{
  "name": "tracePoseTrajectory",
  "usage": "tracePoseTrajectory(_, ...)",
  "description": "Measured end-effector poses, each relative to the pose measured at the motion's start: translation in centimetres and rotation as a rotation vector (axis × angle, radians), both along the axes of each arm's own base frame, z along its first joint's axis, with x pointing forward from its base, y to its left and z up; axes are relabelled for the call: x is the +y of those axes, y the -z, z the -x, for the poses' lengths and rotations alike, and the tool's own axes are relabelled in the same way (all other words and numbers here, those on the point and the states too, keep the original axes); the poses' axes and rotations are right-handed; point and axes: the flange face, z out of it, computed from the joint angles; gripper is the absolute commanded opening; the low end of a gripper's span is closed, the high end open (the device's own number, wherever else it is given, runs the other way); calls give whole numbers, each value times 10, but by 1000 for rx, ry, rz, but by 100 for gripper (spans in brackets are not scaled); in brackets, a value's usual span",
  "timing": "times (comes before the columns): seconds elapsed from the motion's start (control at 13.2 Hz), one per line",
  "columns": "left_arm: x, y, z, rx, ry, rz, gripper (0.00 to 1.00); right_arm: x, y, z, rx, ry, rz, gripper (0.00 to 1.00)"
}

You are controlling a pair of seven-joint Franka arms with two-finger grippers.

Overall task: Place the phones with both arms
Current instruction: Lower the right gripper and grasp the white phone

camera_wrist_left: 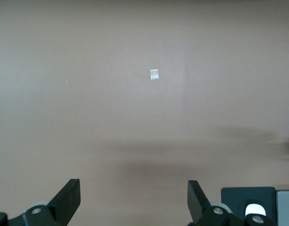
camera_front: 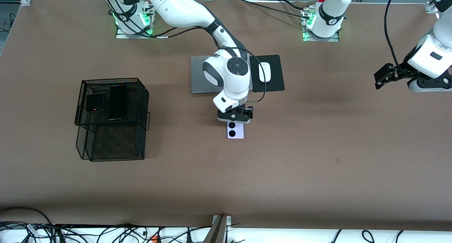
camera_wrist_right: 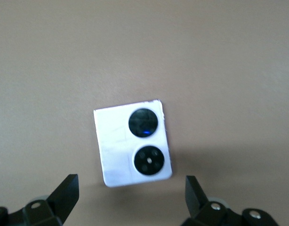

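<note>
The lilac-white flip phone [camera_front: 235, 130], with two black lenses, lies flat on the brown table at its middle. It also shows in the right wrist view [camera_wrist_right: 132, 143]. My right gripper [camera_front: 234, 121] hangs open just above the phone's edge, its fingers [camera_wrist_right: 67, 190] wide apart and empty. The small black flip phone [camera_front: 94, 102] and the long black slab phone [camera_front: 117, 102] lie side by side on the top shelf of a black mesh rack [camera_front: 111, 79] toward the right arm's end. My left gripper [camera_front: 383, 77] waits open and empty over bare table at the left arm's end [camera_wrist_left: 133, 197].
A silver laptop [camera_front: 200, 77] and a white mouse [camera_front: 264, 72] on a black pad [camera_front: 275, 78] lie farther from the front camera than the lilac phone. The pad's corner shows in the left wrist view [camera_wrist_left: 245, 195]. A small pale tape square [camera_wrist_left: 154, 74] marks the table.
</note>
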Motion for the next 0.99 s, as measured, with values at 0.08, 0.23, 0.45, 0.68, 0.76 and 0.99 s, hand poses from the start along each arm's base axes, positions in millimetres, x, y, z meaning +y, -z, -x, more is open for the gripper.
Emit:
tracePoseTrajectory(0.08,2,0,-3,-4,-11,1,100,0,6,-2,-16,-9,-11,100)
tracePoseTrajectory(0.23,6,-1,-6,-7,-23,1,100,0,20,-3,-34,-21,-20,100)
tracePoseTrajectory(0.45,7,-3,-8,-12,-25,2,100,-2,40,-4,-63,-52,8,100)
tracePoseTrajectory(0.68,1,-3,-7,-5,-17,1,100,-3,48,-5,-74,-61,11,100)
tracePoseTrajectory(0.76,0,-3,-6,-2,-16,1,100,-3,49,-4,-73,-61,12,100)
tracePoseTrajectory(0.99,1,-3,-6,1,-17,1,100,-3,60,-2,-69,-67,21,100)
